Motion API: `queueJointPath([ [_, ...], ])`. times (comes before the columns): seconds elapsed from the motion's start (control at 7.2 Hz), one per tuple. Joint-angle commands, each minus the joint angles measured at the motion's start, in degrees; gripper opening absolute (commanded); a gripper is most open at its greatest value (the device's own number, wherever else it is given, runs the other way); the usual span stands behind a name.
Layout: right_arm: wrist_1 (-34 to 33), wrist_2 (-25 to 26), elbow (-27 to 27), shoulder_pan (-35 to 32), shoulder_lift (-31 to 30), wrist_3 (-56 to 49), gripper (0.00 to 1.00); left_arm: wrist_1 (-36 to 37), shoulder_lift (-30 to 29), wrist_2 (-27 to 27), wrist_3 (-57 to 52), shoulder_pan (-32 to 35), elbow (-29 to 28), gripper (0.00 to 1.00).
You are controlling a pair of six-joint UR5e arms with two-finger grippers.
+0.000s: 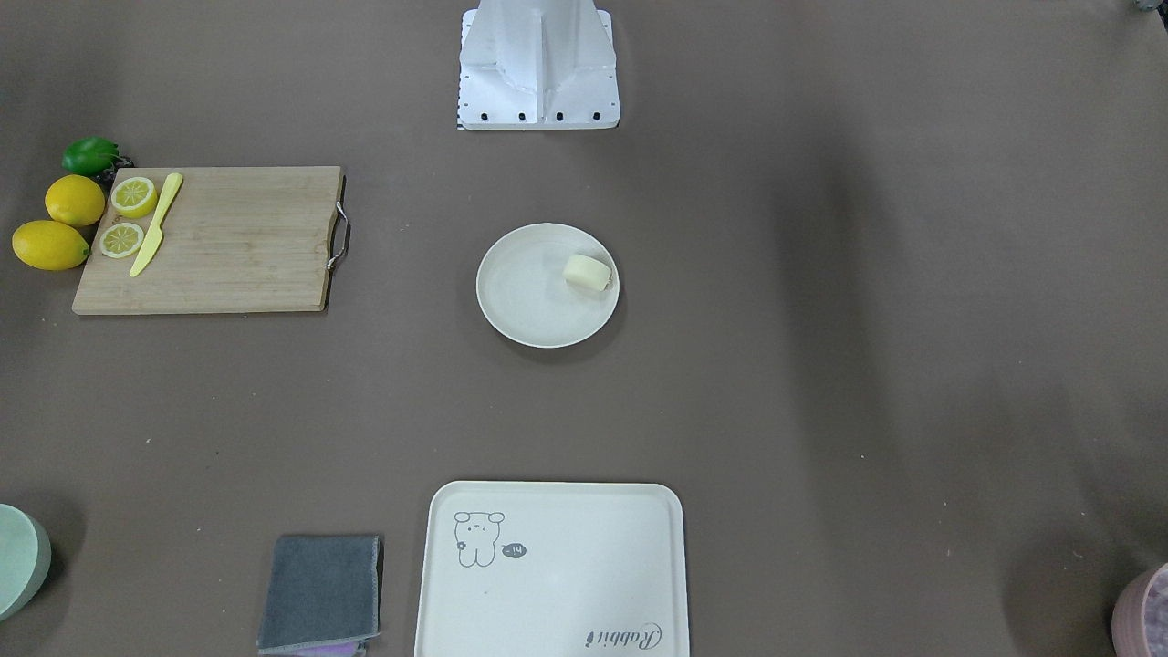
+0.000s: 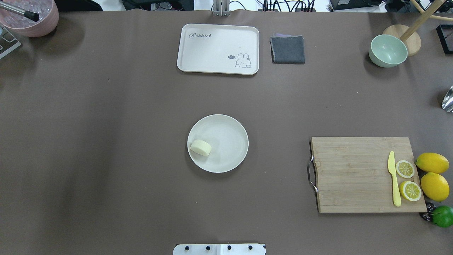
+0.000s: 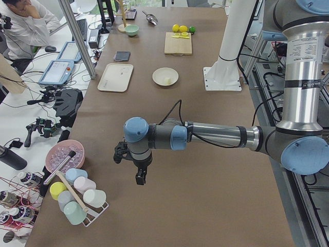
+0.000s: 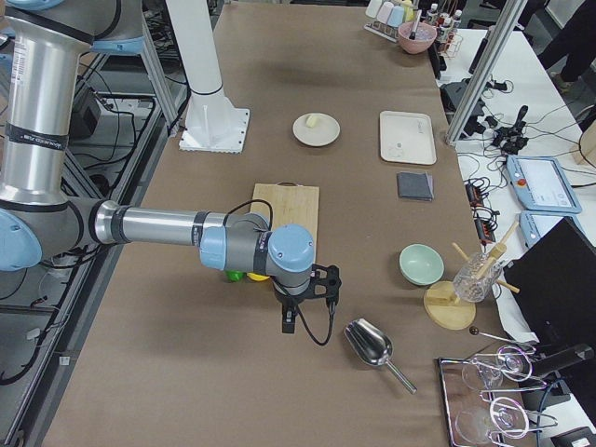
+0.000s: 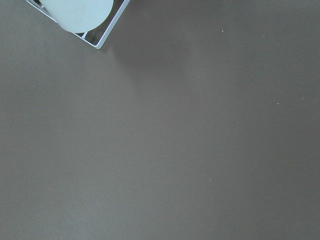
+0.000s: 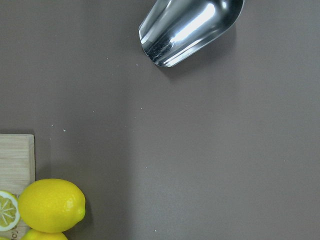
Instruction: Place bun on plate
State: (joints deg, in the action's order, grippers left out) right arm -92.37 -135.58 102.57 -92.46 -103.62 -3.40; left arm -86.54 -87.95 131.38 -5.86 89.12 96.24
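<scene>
The pale cream bun (image 2: 200, 147) lies inside the round off-white plate (image 2: 226, 141) at the table's middle, near the rim on the robot's left side; it also shows as the bun (image 1: 586, 272) on the plate (image 1: 529, 292). No gripper is near it. The left gripper (image 3: 140, 177) hangs over bare table far towards the left end, and the right gripper (image 4: 287, 321) hangs far towards the right end, beside a metal scoop. Both show only in the side views, so I cannot tell whether they are open or shut.
A cream tray (image 2: 217, 49) and a grey cloth (image 2: 288, 49) lie at the far side. A cutting board (image 2: 364, 174) with lemon halves, a yellow knife and whole lemons (image 2: 431, 163) sits on the right. A green bowl (image 2: 387, 51), a metal scoop (image 6: 190, 27) and a cup rack (image 3: 77, 200) stand near the ends.
</scene>
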Motion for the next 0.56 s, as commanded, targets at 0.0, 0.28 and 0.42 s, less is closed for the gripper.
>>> queueJointPath([
  [0.0, 0.0, 0.1, 0.1, 0.0, 0.2, 0.1, 1.0, -0.1, 0.0, -0.1, 0.0, 0.0, 0.2, 0.98],
  [0.28, 0.0, 0.3, 0.0, 0.0, 0.3, 0.0, 1.0, 0.0, -0.1, 0.0, 0.2, 0.0, 0.2, 0.98],
  [0.42, 0.0, 0.3, 0.0, 0.0, 0.4, 0.0, 1.0, 0.0, -0.2, 0.0, 0.2, 0.0, 0.2, 0.98],
])
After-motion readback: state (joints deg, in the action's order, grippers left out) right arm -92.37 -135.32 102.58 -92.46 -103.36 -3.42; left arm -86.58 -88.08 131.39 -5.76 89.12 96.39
